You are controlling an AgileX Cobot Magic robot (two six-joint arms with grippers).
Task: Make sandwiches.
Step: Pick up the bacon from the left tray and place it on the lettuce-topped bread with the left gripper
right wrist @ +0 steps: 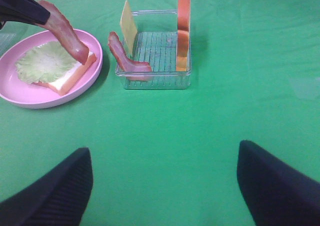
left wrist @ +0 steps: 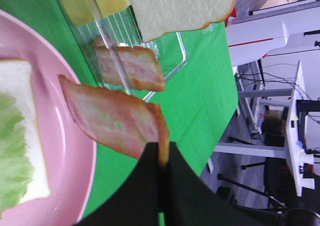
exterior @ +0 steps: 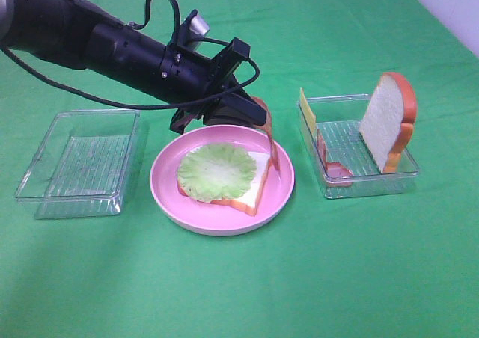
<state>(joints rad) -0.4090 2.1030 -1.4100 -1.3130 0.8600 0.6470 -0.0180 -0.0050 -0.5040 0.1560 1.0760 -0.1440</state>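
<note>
On the pink plate [exterior: 168,196] lies a white bread slice [exterior: 257,185] with a green lettuce leaf [exterior: 217,170] on top. My left gripper [exterior: 257,112] is shut on a reddish-brown bacon strip [exterior: 271,140] that hangs over the plate's right edge, its lower end near the bread. The strip also shows in the left wrist view [left wrist: 115,118] and the right wrist view [right wrist: 67,33]. The right clear tray [exterior: 340,185] holds another bacon strip [exterior: 333,166], a yellow cheese slice [exterior: 307,110] and an upright bread slice [exterior: 389,121]. My right gripper [right wrist: 162,186] is open, high over bare cloth.
An empty clear tray [exterior: 78,162] stands left of the plate. Everything rests on a green cloth [exterior: 299,278]. The left arm [exterior: 112,46] reaches in from the upper left. A white surface edge [exterior: 456,9] shows at the far right corner.
</note>
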